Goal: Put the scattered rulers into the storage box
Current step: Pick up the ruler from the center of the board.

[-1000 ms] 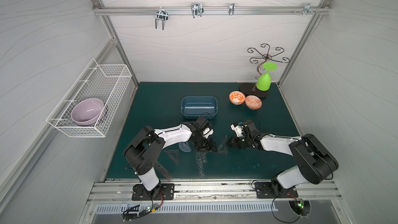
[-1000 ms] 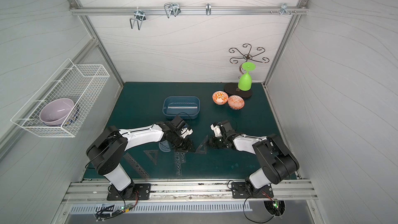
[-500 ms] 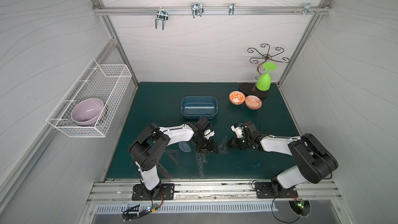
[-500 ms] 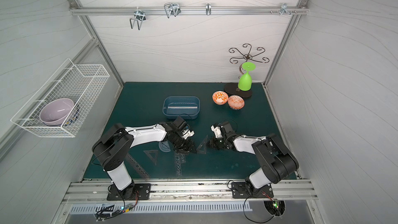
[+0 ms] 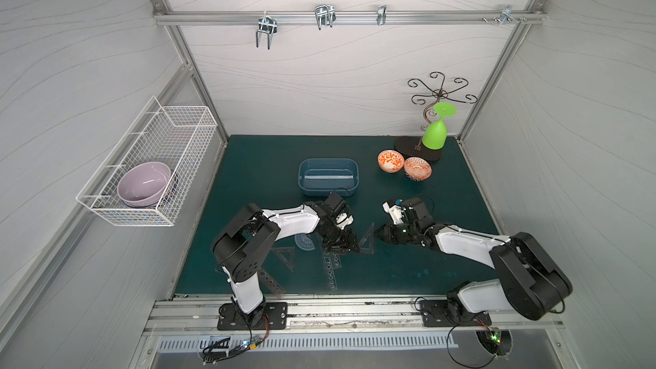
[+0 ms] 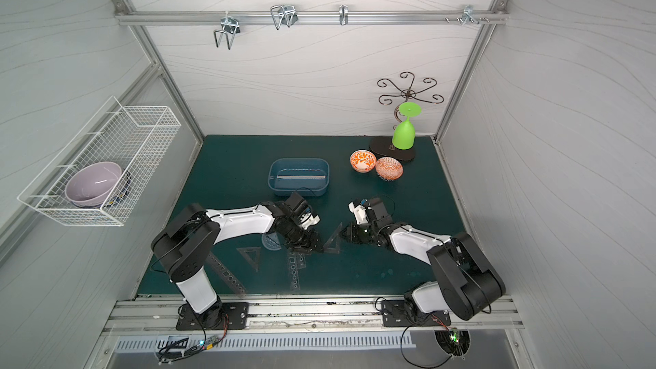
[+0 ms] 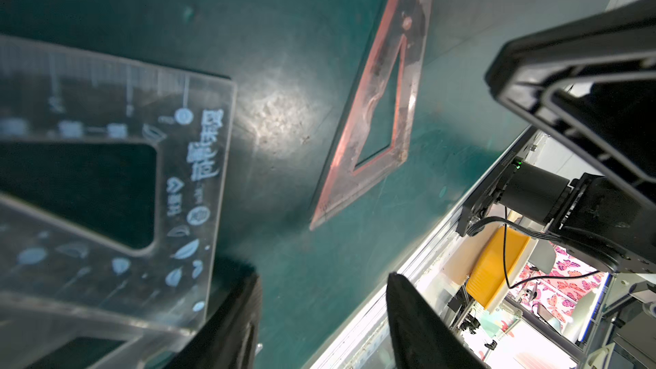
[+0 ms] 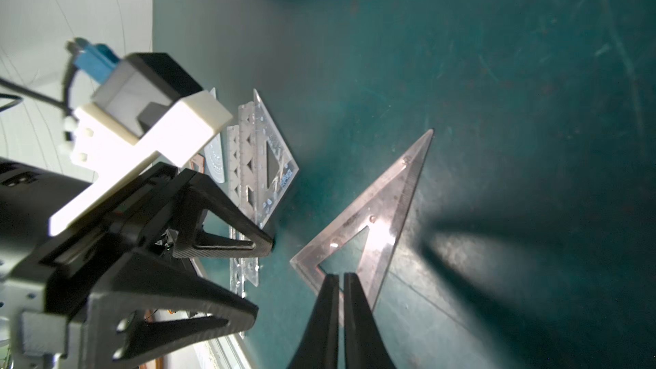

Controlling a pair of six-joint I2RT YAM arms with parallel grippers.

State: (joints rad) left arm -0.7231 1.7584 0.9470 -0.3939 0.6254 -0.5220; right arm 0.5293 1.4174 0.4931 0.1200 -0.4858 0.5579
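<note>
On the green mat [image 5: 248, 172], short of the storage box [image 5: 328, 190], a clear set square [image 8: 399, 204] lies flat: thin, stiff, slick, light. My right gripper [image 8: 340, 275] is clenched, tips at its short side. The left gripper [image 7: 319, 278] is spread and empty. I'd pinch a tipped-up edge.

The left gripper [image 7: 321, 278] is low over the green mat [image 7: 284, 47]. Its two black fingers [image 7: 230, 314] stand apart, with only mat between them. A clear ruler [image 7: 198, 172] with white marks and a big hole is very close and looks blurry. Its corner is just beside one finger. A triangle ruler [image 7: 355, 136] with reddish edges lies flat on the mat, a bit apart. A shiny metal rail [image 7: 422, 253] runs along the mat's edge. The other arm [image 7: 585, 207] is black.
</note>
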